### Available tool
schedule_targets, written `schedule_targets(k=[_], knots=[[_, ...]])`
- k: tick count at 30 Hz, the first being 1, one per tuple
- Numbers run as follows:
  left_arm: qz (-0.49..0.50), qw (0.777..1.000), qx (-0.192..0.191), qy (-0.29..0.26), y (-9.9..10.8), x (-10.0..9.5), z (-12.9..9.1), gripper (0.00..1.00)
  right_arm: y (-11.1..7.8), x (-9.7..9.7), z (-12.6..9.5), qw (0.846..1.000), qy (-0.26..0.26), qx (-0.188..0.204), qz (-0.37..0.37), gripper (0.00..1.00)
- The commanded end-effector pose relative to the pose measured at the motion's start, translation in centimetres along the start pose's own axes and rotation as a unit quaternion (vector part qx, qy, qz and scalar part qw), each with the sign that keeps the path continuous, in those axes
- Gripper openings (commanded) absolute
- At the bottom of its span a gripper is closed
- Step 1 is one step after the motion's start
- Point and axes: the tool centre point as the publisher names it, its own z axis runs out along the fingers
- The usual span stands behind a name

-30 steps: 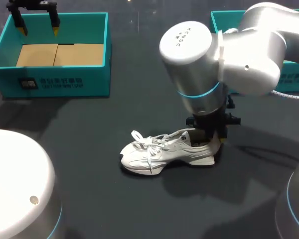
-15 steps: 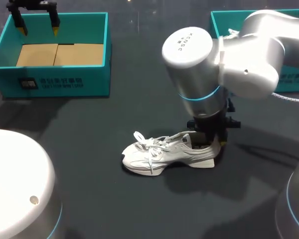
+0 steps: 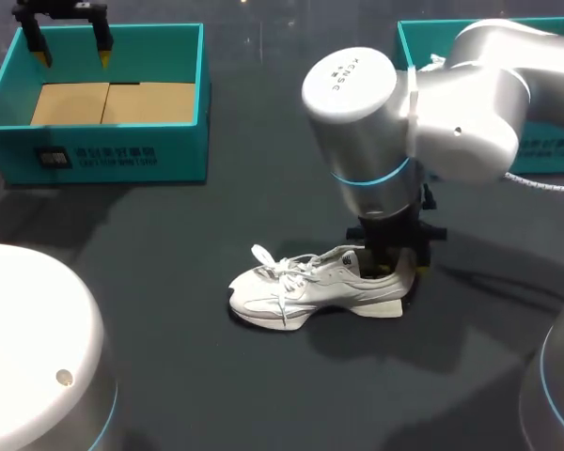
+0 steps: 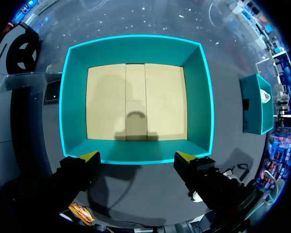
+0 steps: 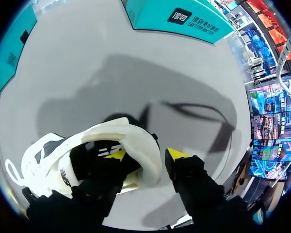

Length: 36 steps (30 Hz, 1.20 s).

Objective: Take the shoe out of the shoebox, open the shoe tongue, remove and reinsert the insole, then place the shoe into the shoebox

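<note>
A white sneaker (image 3: 310, 289) lies on its sole on the dark table, toe to the left, laces loose. My right gripper (image 5: 145, 155) stands over its heel (image 5: 143, 145), one yellow fingertip inside the shoe and the other outside behind the heel collar. The fingers look parted, open around the collar without pinching it. In the head view the right arm hides most of that gripper (image 3: 395, 261). My left gripper (image 4: 137, 158) hangs open above the near wall of the teal shoebox (image 4: 136, 42), far back left on the table (image 3: 113, 155); the box holds only a cardboard liner.
A second teal box (image 3: 555, 150) sits at the back right, behind the right arm. A thin cable (image 3: 545, 183) trails from that arm. The rounded white arm bases (image 3: 28, 357) fill the near left and right corners.
The right gripper's fingers have spread apart at the heel. The right arm shifted slightly and the shoe settled flat, nudged a little right. The left arm stayed still.
</note>
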Motion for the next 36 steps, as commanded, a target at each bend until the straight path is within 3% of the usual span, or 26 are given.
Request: schedule_targets(k=[1,6,12,14,16,17,27,29,33,36], knots=[[0.000,1.000,0.000,-0.001,0.0,0.0,0.0,1.00,-0.1,-0.8,-1.0,1.000,0.015,-0.001,-0.003,1.00],[0.000,1.000,0.000,-0.001,0.0,0.0,0.0,1.00,0.0,-1.6,-2.6,0.999,0.034,0.007,-0.019,1.00],[0.000,1.000,0.000,-0.001,0.0,0.0,0.0,1.00,0.3,-3.4,-4.7,0.990,0.116,-0.014,-0.082,1.00],[0.000,1.000,0.000,-0.001,0.0,0.0,0.0,1.00,0.3,-4.1,-5.4,0.979,0.159,-0.036,-0.125,1.00],[0.000,1.000,0.000,-0.001,0.0,0.0,0.0,1.00,0.2,-4.8,-6.4,0.953,0.225,-0.057,-0.196,1.00],[0.000,1.000,0.000,-0.001,0.0,0.0,0.0,1.00,0.1,-5.1,-6.8,0.942,0.254,-0.034,-0.215,1.00],[0.000,1.000,0.000,-0.001,0.0,0.0,0.0,1.00,0.1,-5.1,-6.8,0.942,0.254,-0.034,-0.215,1.00],[0.000,1.000,0.000,-0.001,0.0,0.0,0.0,1.00,-0.1,-4.8,-6.1,0.914,0.296,-0.058,-0.273,1.00],[0.000,1.000,0.000,-0.001,0.0,0.0,0.0,1.00,0.1,-7.0,-4.6,0.830,0.416,-0.086,-0.361,1.00],[0.000,1.000,0.000,-0.001,0.0,0.0,0.0,1.00,0.0,-8.6,-4.0,0.773,0.460,-0.116,-0.421,1.00]])
